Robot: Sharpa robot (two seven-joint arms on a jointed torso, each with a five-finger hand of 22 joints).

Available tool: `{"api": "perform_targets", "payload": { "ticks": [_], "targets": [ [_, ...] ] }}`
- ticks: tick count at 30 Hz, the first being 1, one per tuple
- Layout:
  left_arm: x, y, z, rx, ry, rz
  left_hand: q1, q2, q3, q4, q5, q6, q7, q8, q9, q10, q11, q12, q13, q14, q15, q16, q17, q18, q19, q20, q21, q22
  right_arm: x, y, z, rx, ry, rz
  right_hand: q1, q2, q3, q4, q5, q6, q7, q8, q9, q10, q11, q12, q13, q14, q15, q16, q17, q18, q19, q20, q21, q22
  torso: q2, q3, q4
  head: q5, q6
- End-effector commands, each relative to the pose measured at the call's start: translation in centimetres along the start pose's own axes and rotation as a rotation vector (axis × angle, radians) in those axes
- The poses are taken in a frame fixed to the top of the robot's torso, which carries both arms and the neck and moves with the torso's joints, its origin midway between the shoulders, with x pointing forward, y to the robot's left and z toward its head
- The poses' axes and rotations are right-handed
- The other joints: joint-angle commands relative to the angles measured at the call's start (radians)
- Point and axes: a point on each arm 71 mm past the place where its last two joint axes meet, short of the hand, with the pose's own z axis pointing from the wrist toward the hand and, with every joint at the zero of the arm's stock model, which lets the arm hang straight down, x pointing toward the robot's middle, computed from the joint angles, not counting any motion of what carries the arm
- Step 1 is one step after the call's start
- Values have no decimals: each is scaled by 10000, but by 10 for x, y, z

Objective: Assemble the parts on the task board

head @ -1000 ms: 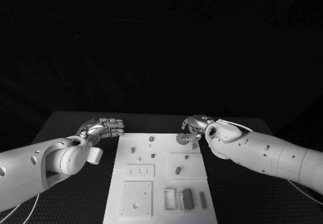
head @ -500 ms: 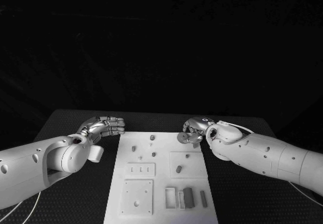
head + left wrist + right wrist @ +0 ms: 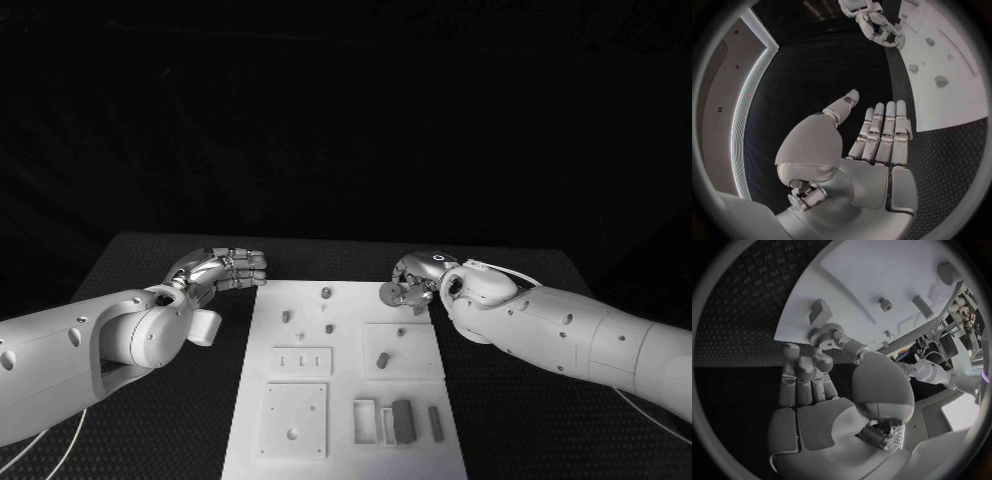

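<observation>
The white task board [image 3: 346, 385] lies lengthwise in the middle of the table. My right hand [image 3: 420, 273] hovers over the board's far right corner. It reaches to pinch a small toothed gear-like part [image 3: 391, 293] between thumb and a finger, as the right wrist view shows [image 3: 821, 334]. Near the gear lie a small block [image 3: 819, 312] and pegs [image 3: 886, 303] on the board [image 3: 873, 265]. My left hand [image 3: 225, 268] is off the board's far left corner, and its fingers [image 3: 882, 130] lie straight and hold nothing.
Small pegs [image 3: 326, 294] stand near the board's far end, and one part [image 3: 384, 362] sits in a square panel at mid-board. Several upright blocks [image 3: 402, 422] are at the near right. Black matting [image 3: 548, 430] surrounds the board.
The right hand has edged slightly toward the near end of the board, with the gear not yet pinched. The left hand has hardly moved.
</observation>
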Motion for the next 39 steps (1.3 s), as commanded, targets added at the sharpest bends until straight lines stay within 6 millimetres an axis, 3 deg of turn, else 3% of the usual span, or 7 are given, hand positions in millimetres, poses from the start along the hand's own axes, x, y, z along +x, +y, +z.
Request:
{"api": "perform_targets", "payload": {
  "ticks": [1, 9, 12, 28, 39],
  "targets": [
    [3, -1, 1, 113, 189, -90, -19, 1, -47, 11, 28, -51, 92, -34, -17, -51, 25, -55, -10, 15, 61, -36, 14, 195, -9, 23, -34, -11, 2, 0, 0, -121, 113, -106, -8, 129, -23, -113, 27, 55, -14, 25, -16, 12, -89, 32, -21, 16, -62, 71, -13, 127, -15, -11, 68, 186, -5, -3, -8, 5, -3],
    [4, -1, 0, 107, 220, -98, -21, 6, -52, 10, 28, -53, 93, -36, -18, -53, 27, -59, -10, 15, 62, -39, 16, 195, -7, 23, -36, -11, 4, 3, 1, -131, 142, -67, -56, 245, -99, -238, 27, 53, -15, 17, -22, 15, -90, 37, -34, 15, -65, 82, -20, 127, -23, -8, 76, 183, 8, -9, -5, -7, -17],
    [3, -1, 0, 107, 214, -98, -20, 7, -53, 10, 28, -53, 93, -36, -18, -53, 27, -60, -10, 15, 62, -39, 17, 195, -7, 23, -37, -11, 5, 2, 2, -102, 154, -64, -115, 140, -143, -261, 26, 39, -10, 5, -30, 14, -86, 37, -41, 13, -61, 83, -25, 127, -23, -2, 77, 181, 8, -10, 14, -25, -23],
    [3, -1, 0, 86, 246, -108, -109, 46, -130, 16, 29, -80, 105, -56, -30, -78, 37, -106, -15, 14, 70, -71, 33, 194, -3, 32, -66, -17, 5, 3, 2, -78, 189, -46, -313, -254, -78, -59, 28, -102, 30, -90, -83, 4, -50, 30, -78, 8, -30, 75, -57, 127, 11, -1, 59, 149, -12, -11, -4, 25, -85],
    [4, -1, 0, 58, 261, -116, -85, 77, -122, 9, 34, -96, 108, -66, -36, -106, 40, -133, -21, 16, 66, -81, 39, 202, 3, 26, -74, -17, 7, 5, 3, -109, 338, -29, -368, -329, -17, 67, 28, -122, 43, -102, -90, -5, -36, 37, -88, 6, -15, 80, -66, 127, 24, -5, 51, 142, -7, -1, -10, 54, -90]
  ]
}}
